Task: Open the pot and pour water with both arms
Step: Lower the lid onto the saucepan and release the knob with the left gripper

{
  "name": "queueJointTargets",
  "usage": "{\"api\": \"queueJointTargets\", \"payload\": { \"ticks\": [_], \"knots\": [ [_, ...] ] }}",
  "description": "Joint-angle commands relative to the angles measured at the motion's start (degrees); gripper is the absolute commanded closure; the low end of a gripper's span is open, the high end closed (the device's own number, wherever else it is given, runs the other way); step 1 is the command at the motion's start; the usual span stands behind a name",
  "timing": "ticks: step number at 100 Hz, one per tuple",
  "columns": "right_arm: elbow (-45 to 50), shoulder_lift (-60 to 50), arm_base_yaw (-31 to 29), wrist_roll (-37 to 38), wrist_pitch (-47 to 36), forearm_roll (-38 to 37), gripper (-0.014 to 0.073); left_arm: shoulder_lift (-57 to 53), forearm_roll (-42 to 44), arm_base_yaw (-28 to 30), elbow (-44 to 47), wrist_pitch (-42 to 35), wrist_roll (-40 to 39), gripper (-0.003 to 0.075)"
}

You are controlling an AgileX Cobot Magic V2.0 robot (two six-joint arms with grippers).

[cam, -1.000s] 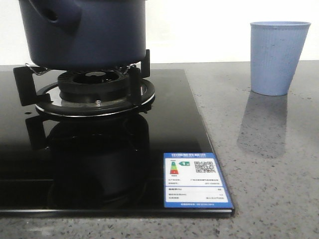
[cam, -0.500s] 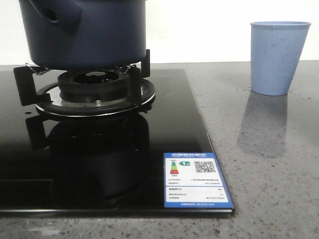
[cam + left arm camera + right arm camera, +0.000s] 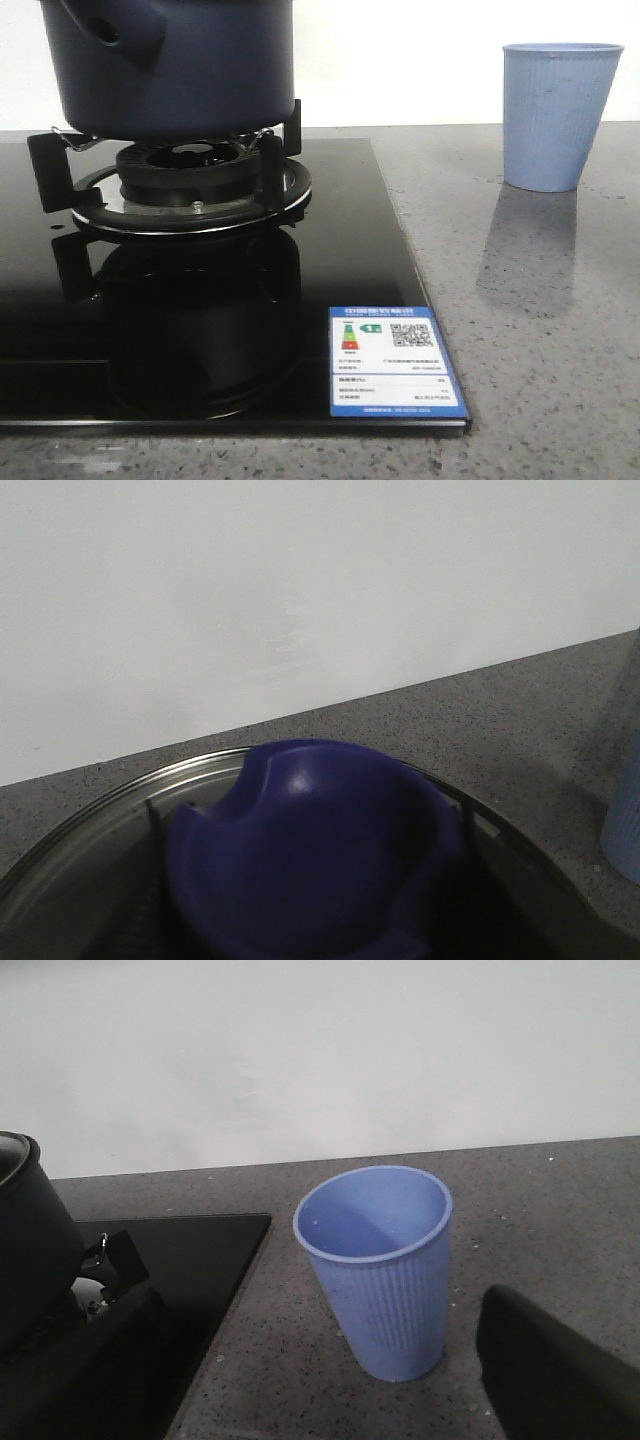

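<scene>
The dark navy pot (image 3: 170, 70) stands on the gas burner (image 3: 190, 175) at the far left, its handle stub with a round hole facing front left. In the left wrist view its lid's blue knob (image 3: 310, 850) fills the near part of the picture, over the steel-rimmed glass lid (image 3: 120, 790). The left gripper's fingers do not show clearly there. My right gripper (image 3: 320, 1400) is open, its dark fingers (image 3: 550, 1370) wide apart with the pale blue ribbed cup (image 3: 385, 1280) just ahead of them. Neither gripper appears in the front view.
The black glass hob (image 3: 350, 250) carries a blue-and-white label (image 3: 395, 362) at its front right corner. The cup (image 3: 555, 115) stands on the grey speckled countertop (image 3: 540, 380) to the hob's right. A white wall closes the back.
</scene>
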Motion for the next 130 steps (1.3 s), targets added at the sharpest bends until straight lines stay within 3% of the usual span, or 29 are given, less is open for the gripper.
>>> {"api": "queueJointTargets", "payload": {
  "ticks": [1,14,38,47,54,73,81,84,109,130],
  "knots": [
    [-1.4,-0.4,-0.09,-0.07,0.7,-1.3,0.003,-1.39,-0.3,-0.44,-2.09,-4.78,-0.11,0.0321],
    [-1.4,-0.4,-0.09,-0.07,0.34,-2.25,0.003,-1.93,-0.3,-0.44,-2.09,-4.67,-0.11,0.0183],
    [-1.62,-0.4,-0.09,-0.07,0.24,-4.32,0.0033,-8.59,-0.19,1.43,-2.09,-3.61,0.12,0.0216],
    [-2.4,-0.4,-0.09,-0.07,0.24,-5.11,0.0067,-11.99,-0.19,3.64,-2.09,-2.85,0.12,0.0258],
    [-3.51,-0.4,-0.09,-0.07,0.24,-5.37,0.0146,-14.64,-0.19,5.59,-2.09,-2.1,0.12,0.0315],
    [-7.85,-0.4,-0.09,-0.63,-0.96,-9.05,0.0518,-21.26,-0.19,11.54,-2.09,1.58,0.12,0.0606],
    [-9.45,-0.4,-0.09,-1.93,-1.7,-9.05,0.0629,-23.18,1.01,14.09,-2.09,3.87,0.12,0.0732],
    [-9.99,-0.4,-0.09,-2.61,-1.84,-9.05,0.0662,-23.86,1.41,14.66,-2.09,4.83,0.12,0.0736],
    [-10.28,-2.63,-0.09,-3.59,-3.54,-9.05,0.0667,-32.03,3.67,18.01,2.52,9.41,0.12,0.0739],
    [-0.9,-11.02,-0.09,-3.59,-2.45,-9.05,0.0667,-45.97,1.95,18.01,19.16,4.95,0.12,0.0739]
  ]
}}
